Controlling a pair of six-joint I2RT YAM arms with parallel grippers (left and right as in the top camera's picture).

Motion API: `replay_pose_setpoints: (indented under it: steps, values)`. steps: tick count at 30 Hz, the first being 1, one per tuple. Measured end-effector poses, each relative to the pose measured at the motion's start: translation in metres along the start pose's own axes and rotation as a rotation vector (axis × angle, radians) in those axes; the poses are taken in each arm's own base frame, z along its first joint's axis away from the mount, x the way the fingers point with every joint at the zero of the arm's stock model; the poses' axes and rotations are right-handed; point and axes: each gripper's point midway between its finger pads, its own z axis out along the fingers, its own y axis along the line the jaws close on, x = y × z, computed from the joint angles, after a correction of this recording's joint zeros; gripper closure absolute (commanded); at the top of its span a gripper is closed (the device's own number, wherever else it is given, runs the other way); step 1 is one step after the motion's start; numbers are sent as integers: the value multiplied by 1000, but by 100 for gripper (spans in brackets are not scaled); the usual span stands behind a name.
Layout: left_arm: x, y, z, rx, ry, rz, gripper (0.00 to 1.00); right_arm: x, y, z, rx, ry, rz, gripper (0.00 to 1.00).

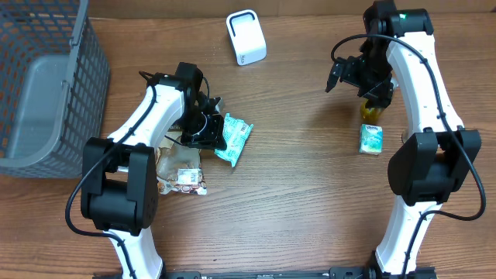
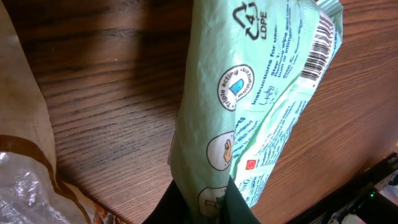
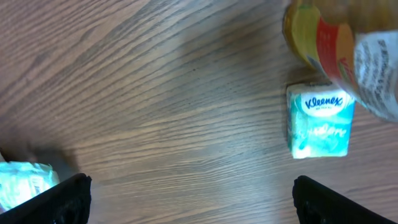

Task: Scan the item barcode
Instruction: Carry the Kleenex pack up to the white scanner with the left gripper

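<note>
Basket point(image 1: 46, 85): grey mesh, far L edge of wood table point(image 1: 310, 209), top corner.
Brown bag point(image 1: 180, 172): crinkly packet on table by L arm's forearm, just L of and below the green pack; clear film on it shows in left wrist view.
L gripper point(image 1: 211, 128): pincer pressed together, pinching near end of wipes pack; dark fingers point(image 2: 168, 208) sit either side of the pack at bottom of left wrist view.
Wipes pack point(image 1: 235, 139): task item. Green soft pack, L of table centre, sticking out R from L gripper. Printed back faces the wrist cam. Can't tell if it's lifted or resting on the wood.
Barcode point(image 2: 317, 46): on the pack's far end, near the crimped seal, facing the wrist cam.
Scanner point(image 1: 246, 37): white box, top centre, standing on table, well apart from the pack, up and R of it.
R gripper point(image 1: 349, 74): pincer spread wide, nothing between the fingers, over bare wood upper R.
Bottle point(image 1: 372, 112): yellowish w/ red on label, partly under R arm; blurred in right wrist view.
Kleenex pack point(image 1: 371, 139): small teal-white pack, just below the bottle, untouched.
</note>
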Motion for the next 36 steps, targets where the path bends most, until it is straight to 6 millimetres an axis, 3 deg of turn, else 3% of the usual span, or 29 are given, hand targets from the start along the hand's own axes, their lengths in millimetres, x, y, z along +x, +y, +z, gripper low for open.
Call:
replay_pose_setpoints:
  steps: [7,20,24,26,28,32,36]
  values:
    - [0,1,0,-8,-1,1,96,0,0,0,0,0,-98,0]
    - [-1,1,-1,-1,-5,-1,96,-31,13,-2,-43,-129,-144,0]
    - [-4,-4,-15,18,-4,-37,96,-35,15,-3,-49,-146,-147,0]
    - [-9,-10,-33,13,-15,-44,96,-35,15,-3,-49,-146,-147,0]
    - [-19,-17,-64,-17,-53,-42,96,-35,15,-3,-49,-145,-146,0]
    - [-45,-37,-141,-105,-228,4,96,-35,15,-3,-49,-146,-146,0]
    - [-69,-63,-235,-190,-521,62,96,-35,15,-3,-49,-146,-147,0]
